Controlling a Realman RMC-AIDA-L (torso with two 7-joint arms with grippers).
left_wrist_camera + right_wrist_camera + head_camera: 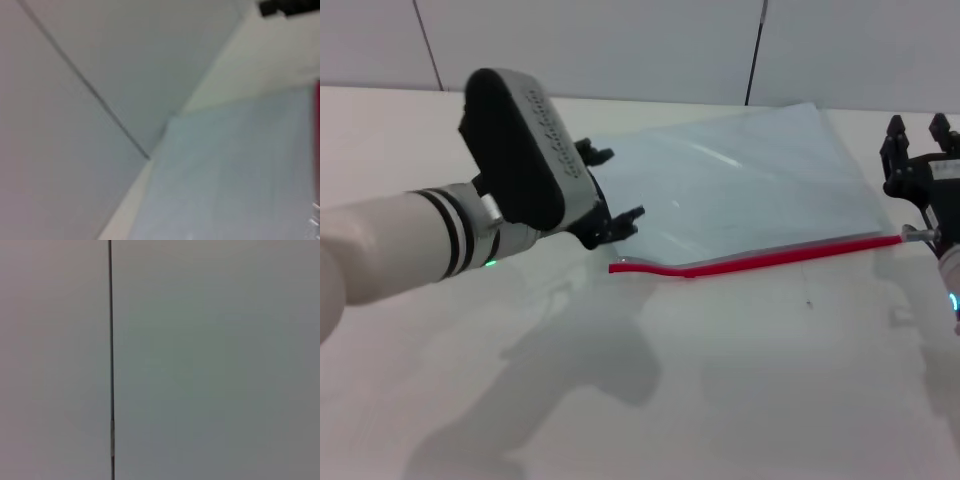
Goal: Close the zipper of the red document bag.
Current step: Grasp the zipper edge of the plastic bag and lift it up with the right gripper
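The red document bag (pixel 760 185), a flat pale blue-grey pouch, lies on the white table (pixel 740 380) right of centre. Its zipper (pixel 760 260) is a thin red strip along the near edge, slightly wavy at its left end. My left gripper (pixel 623 185) hovers open at the bag's left edge, just behind the zipper's left end, with nothing between its fingers. My right gripper (pixel 917 125) stands open beside the bag's right edge, fingers pointing away from me, near the zipper's right end. The left wrist view shows the bag (pixel 235 175) and a sliver of the zipper (pixel 317 115).
Grey wall panels (pixel 620 40) with dark seams rise behind the table. The right wrist view shows only a wall seam (pixel 110 340). A dark shape (pixel 285 6) sits at the far corner of the left wrist view.
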